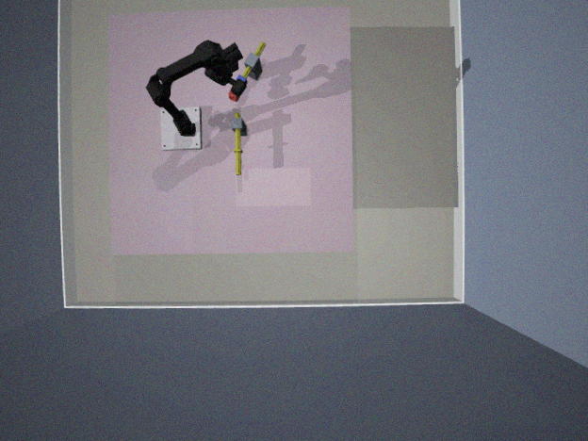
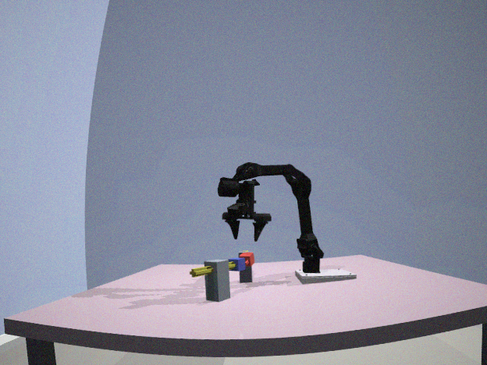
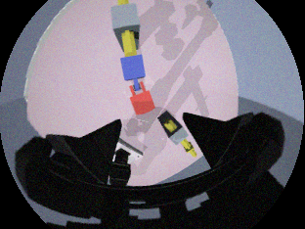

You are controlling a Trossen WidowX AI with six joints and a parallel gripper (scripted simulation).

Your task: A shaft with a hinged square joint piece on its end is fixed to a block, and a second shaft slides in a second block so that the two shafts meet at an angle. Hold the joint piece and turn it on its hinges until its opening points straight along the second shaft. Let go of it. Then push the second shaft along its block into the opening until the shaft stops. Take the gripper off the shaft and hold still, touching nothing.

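The red joint piece (image 1: pixel 233 95) (image 2: pixel 247 258) (image 3: pixel 142 103) hangs on the blue hinge part (image 1: pixel 241 78) (image 2: pixel 237 264) (image 3: pixel 133 68) at the first yellow shaft's end (image 1: pixel 260 47) (image 2: pixel 200 271) (image 3: pixel 129 44). It looks only slightly turned from that shaft's line; its opening is not visible. The first grey block (image 1: pixel 252 59) (image 2: pixel 217 281) (image 3: pixel 125 19) holds that shaft. The second shaft (image 1: pixel 238 163) (image 3: pixel 188 147) runs through the second block (image 1: pixel 236 122) (image 2: pixel 246 274) (image 3: pixel 180 135), its near end apart from the red piece. My gripper (image 2: pixel 246 239) (image 3: pixel 152 118) is open and empty above the red piece, touching nothing.
The arm's white base plate (image 1: pixel 167 139) (image 2: pixel 326 275) stands beside the shafts on the pink table top (image 1: pixel 156 218) (image 2: pixel 314 314). Shadows of the arm fall across the table. A small collar (image 1: pixel 237 151) sits on the second shaft beyond its block.
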